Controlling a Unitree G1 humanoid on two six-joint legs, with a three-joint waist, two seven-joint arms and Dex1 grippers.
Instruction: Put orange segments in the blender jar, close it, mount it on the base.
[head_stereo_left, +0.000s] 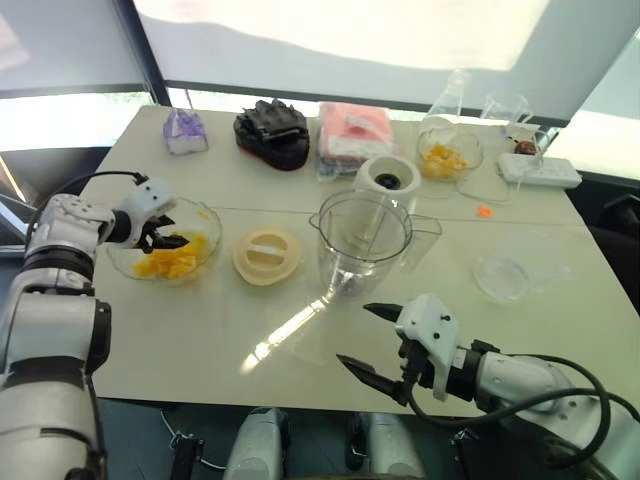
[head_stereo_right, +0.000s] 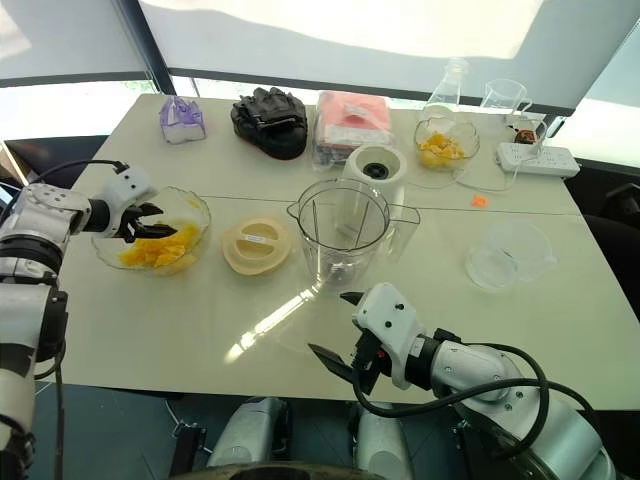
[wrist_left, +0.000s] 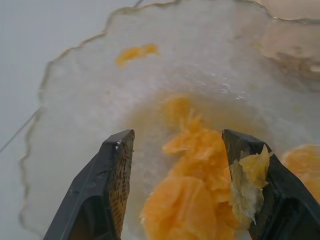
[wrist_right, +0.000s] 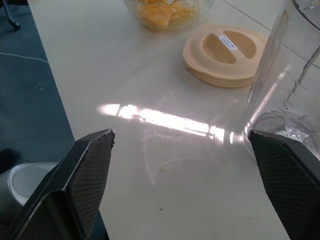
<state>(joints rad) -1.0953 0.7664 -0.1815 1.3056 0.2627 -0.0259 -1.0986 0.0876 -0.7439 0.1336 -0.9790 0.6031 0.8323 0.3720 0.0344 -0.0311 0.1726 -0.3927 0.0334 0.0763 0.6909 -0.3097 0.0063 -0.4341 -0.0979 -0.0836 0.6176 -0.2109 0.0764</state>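
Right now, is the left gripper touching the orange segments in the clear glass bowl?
Not touching. Left wrist view: the open left gripper is above the orange segments, with pulp stuck on one finger.

1. Head pair looks down over the whole cream table (head_stereo_left: 150, 330).
2. Left wrist: close inside the scalloped clear glass bowl (wrist_left: 210, 55).
3. Right wrist: low, facing the round cream lid (wrist_right: 225, 52), probably that bowl beyond.
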